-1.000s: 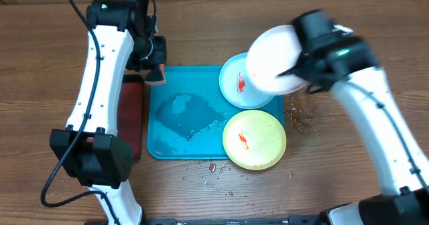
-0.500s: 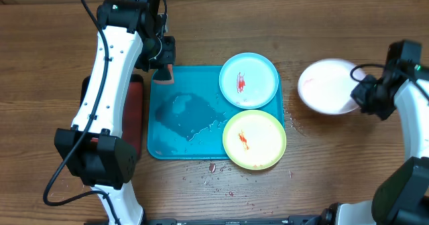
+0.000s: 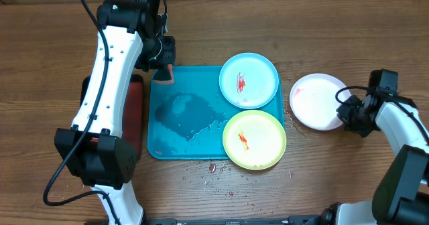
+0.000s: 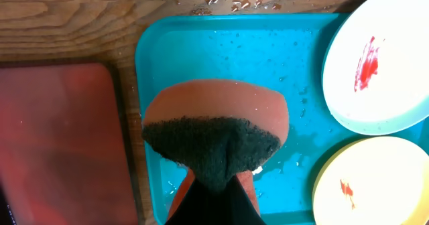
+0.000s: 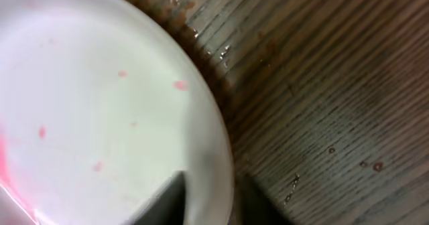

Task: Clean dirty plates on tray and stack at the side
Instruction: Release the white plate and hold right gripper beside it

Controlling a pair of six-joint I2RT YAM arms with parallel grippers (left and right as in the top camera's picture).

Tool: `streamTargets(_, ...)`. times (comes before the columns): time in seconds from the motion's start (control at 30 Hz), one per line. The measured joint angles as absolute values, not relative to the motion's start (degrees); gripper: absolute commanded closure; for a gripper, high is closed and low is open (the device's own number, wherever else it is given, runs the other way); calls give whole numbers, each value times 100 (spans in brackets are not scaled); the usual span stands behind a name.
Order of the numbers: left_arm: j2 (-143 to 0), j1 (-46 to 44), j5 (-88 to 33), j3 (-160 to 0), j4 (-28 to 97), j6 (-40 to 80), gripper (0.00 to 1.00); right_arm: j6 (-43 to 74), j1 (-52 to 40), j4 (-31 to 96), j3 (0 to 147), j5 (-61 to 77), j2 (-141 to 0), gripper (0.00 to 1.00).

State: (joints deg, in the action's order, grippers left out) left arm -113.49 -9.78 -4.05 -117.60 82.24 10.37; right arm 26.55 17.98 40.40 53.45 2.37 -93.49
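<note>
The turquoise tray (image 3: 161,144) carries the light-blue-rimmed plate (image 3: 249,80) and the light-green-rimmed plate (image 3: 254,139), each with a red smear. The all-white plate (image 3: 315,102) lies on the wood to the right of the tray with faint pink traces (image 5: 100,104). My right gripper (image 3: 346,111) is opening at its right rim, with the rim between the fingers (image 5: 167,201). My left gripper (image 3: 163,63) is shut on an orange sponge (image 4: 214,108) with a dark scouring pad, held over the tray's (image 4: 221,44) far left corner.
A dark red tray (image 3: 134,118) lies along the turquoise tray's left side, partly under my left arm. A water film (image 3: 191,114) sits on the tray's left half. Red crumbs and droplets (image 3: 214,168) lie on the wood before the tray.
My right arm carried the white plate from above the tray rightwards and down onto the wood beside it. My left arm shifted slightly right with the sponge, then held still.
</note>
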Motion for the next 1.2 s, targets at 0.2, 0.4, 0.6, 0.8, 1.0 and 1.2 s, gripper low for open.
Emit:
streamTargets(0.2, -11349, -978, -403, -11760, 8241, 1037, 96, 2681, 1798, 4499, 5360, 432, -9349, 28)
streamTargets(0.4, -11194, -978, -403, -11764, 8453, 1037, 96, 2462, 1778, 5424, 5771, 956, -9107, 28)
streamTargets(0.6, -10455, -978, -349, -11793, 9144, 1037, 96, 2038, 1369, 5996, 6106, 1623, -8130, 28)
streamTargets(0.8, -10215, -978, -235, -11716, 9312, 1162, 95, 1680, 454, 6066, 5992, 1763, -8086, 33)
streamTargets(1.0, -10213, -978, 5, -10755, 8718, 1494, 96, 1566, -545, 5756, 5607, 1549, -8256, 39)
streamTargets(1.2, -9771, -978, 95, -9588, 7784, 1664, 96, 1494, -810, 5590, 5535, 1308, -8656, 56)
